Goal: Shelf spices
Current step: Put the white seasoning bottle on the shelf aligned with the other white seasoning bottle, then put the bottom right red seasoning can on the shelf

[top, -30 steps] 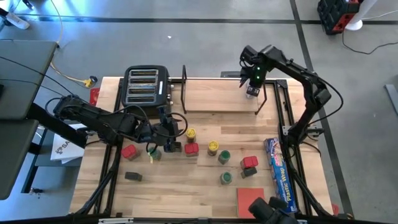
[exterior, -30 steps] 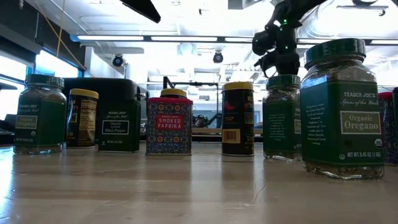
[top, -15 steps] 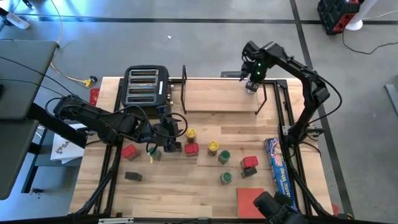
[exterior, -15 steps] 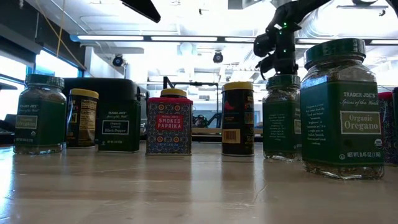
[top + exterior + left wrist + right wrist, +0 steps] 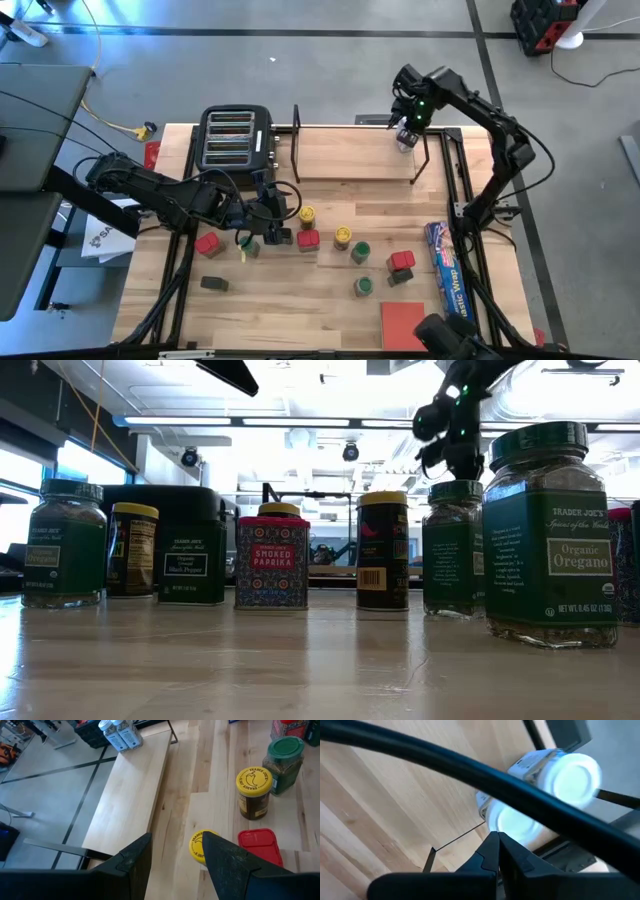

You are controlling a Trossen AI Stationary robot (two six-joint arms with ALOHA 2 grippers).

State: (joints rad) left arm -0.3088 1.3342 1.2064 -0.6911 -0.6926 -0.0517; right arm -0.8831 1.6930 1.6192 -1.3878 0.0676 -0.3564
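The shelf (image 5: 350, 155), a light-wood board in a black wire frame, stands at the table's far side. Two white-lidded jars (image 5: 120, 732) stand upright at its far right corner. My right gripper (image 5: 497, 842) is shut above that corner, its tips beside the nearer white-lidded jar (image 5: 512, 822), and the arm's black cable crosses in front. My left gripper (image 5: 175, 852) is open high over the table's middle left, beside a yellow-lidded jar (image 5: 199, 847) that one finger partly covers. More spices stand on the table: another yellow-lidded jar (image 5: 342, 235), a green-lidded jar (image 5: 360, 251), a red tin (image 5: 308, 239). My right gripper's shut fingertips (image 5: 492, 845) come from above, slanting, at the near edge of the nearer white-lidded jar's lid (image 5: 505, 827). Whether they touch it, I cannot tell. The jar stands on the shelf board.
A black toaster (image 5: 235, 138) sits left of the shelf. A blue plastic-wrap box (image 5: 447, 270) lies along the table's right side, with a flat red square (image 5: 402, 322) near the front edge. A red tin (image 5: 208, 243) and a black tin (image 5: 214, 284) lie at the left.
My right gripper has moved a little toward the table's far edge over the shelf's far right corner. The white-lidded jar under it has shifted the same way.
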